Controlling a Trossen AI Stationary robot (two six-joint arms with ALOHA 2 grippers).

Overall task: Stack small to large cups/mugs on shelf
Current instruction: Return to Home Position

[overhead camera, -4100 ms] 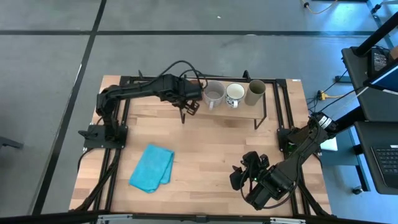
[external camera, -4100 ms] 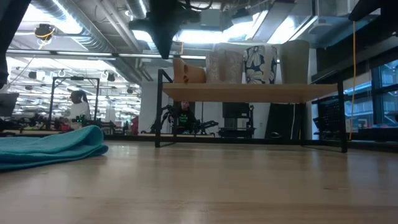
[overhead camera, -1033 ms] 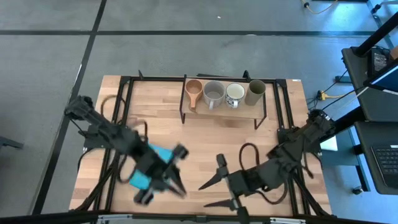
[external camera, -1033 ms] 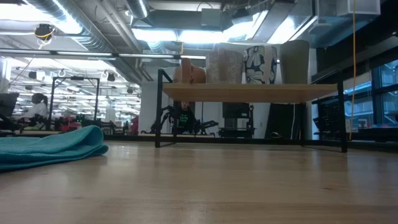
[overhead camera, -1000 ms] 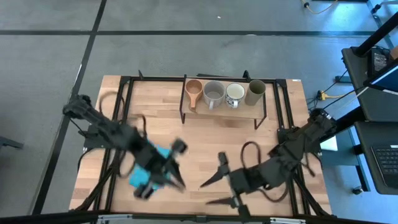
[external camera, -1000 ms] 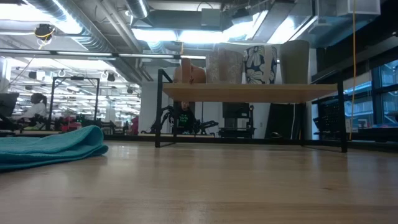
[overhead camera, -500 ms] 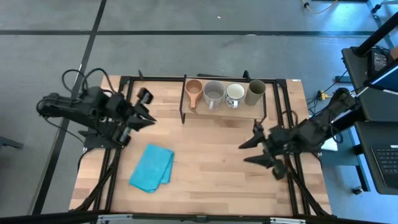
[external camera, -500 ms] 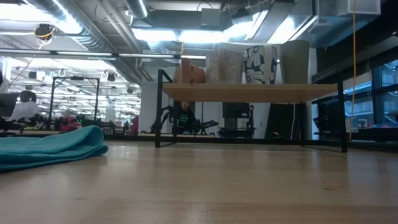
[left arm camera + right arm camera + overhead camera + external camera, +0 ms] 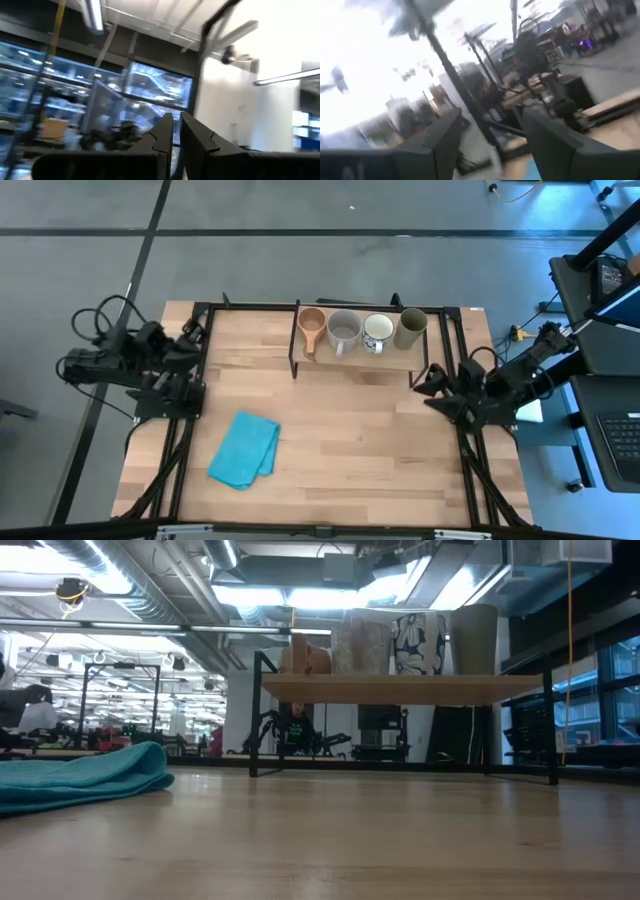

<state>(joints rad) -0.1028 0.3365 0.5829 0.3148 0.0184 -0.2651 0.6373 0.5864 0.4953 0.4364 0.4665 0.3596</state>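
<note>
The left gripper (image 9: 176,116), its two dark fingers pressed almost together and holding nothing, sits folded back at the left edge of the table (image 9: 350,430), well away from the shelf (image 9: 392,361). The right gripper (image 9: 490,114), fingers half open and likewise empty, hangs near the table's right edge, just beside the shelf's right-hand legs. Both arms look parked clear of the work, which fits a return to rest rather than another pick.

On the shelf's light wooden board four vessels stand upright in one row, close together: the small brown cup (image 9: 312,321) at the left end with its stub handle pointing toward the table's middle, then the grey mug (image 9: 344,329), the white mug (image 9: 378,330) and the taller green tumbler (image 9: 411,327) at the right end. The line runs from smallest to largest, side by side rather than nested, so the sorting appears done. Seen from table height, all four sit level on the board. A blue cloth (image 9: 245,450) lies folded on the table's left half, well apart from shelf and arms.
</note>
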